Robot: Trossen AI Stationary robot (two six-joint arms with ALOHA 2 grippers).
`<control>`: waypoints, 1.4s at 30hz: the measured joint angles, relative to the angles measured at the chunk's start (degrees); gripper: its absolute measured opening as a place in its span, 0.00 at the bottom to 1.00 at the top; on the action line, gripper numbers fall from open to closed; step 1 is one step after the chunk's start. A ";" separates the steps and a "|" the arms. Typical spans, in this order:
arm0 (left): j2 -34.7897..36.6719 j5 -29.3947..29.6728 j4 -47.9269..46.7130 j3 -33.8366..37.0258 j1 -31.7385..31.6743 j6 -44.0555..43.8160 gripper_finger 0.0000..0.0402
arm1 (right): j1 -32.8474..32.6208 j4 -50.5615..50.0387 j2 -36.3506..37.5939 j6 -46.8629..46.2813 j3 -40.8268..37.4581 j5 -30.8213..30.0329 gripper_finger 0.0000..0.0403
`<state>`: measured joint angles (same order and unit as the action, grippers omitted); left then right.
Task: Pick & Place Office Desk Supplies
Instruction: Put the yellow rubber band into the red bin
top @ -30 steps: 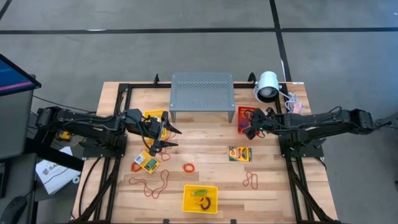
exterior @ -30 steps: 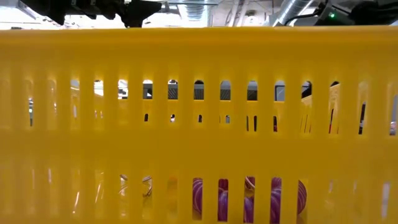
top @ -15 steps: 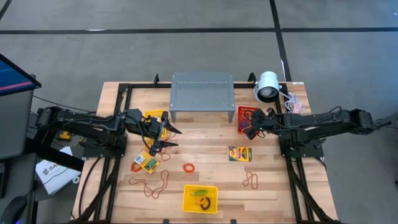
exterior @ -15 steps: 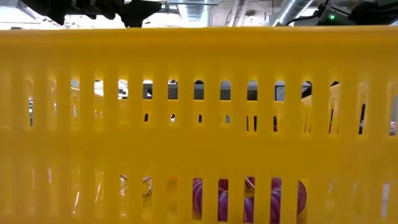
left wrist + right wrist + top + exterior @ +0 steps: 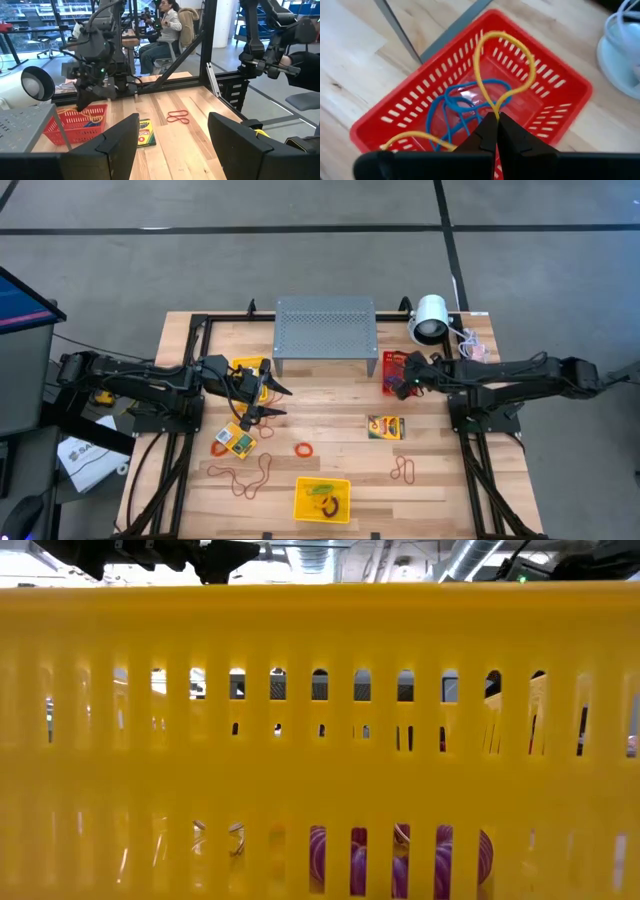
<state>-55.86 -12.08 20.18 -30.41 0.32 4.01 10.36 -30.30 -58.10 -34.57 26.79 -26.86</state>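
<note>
Crayon boxes: two, one (image 5: 386,427) mid-desk, one (image 5: 239,442) near the part-open, empty left jaws (image 5: 266,401). Right jaws (image 5: 493,121) pinch one yellow rubber band (image 5: 504,70) over the red basket (image 5: 410,102).

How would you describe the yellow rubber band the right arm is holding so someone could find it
Start at the red basket beside the grey perforated stand. The right tool hangs over it, shut on a yellow rubber band that loops upward. The blue bands lie loose on the basket floor.

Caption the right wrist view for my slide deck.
Right gripper, shut on a yellow rubber band, holds it over the red basket.
</note>
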 joint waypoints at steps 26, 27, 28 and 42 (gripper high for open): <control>0.00 -0.02 -0.28 0.02 0.02 -0.39 0.58 | 1.04 5.86 -13.91 7.15 2.73 9.40 0.07; -0.01 -0.02 -0.28 0.02 0.02 -0.39 0.58 | 1.04 5.73 -13.91 7.15 2.73 9.52 0.09; 0.00 -0.02 -0.28 0.02 0.02 -0.39 0.58 | 1.04 5.67 -13.91 7.15 2.73 9.55 0.10; -0.01 -0.01 -0.27 0.02 0.02 -0.24 0.58 | 1.06 3.19 -13.89 8.65 5.00 9.70 0.42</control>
<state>-55.87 -12.09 19.91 -30.39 0.34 3.77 11.42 -27.11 -71.99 -25.92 31.79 -17.16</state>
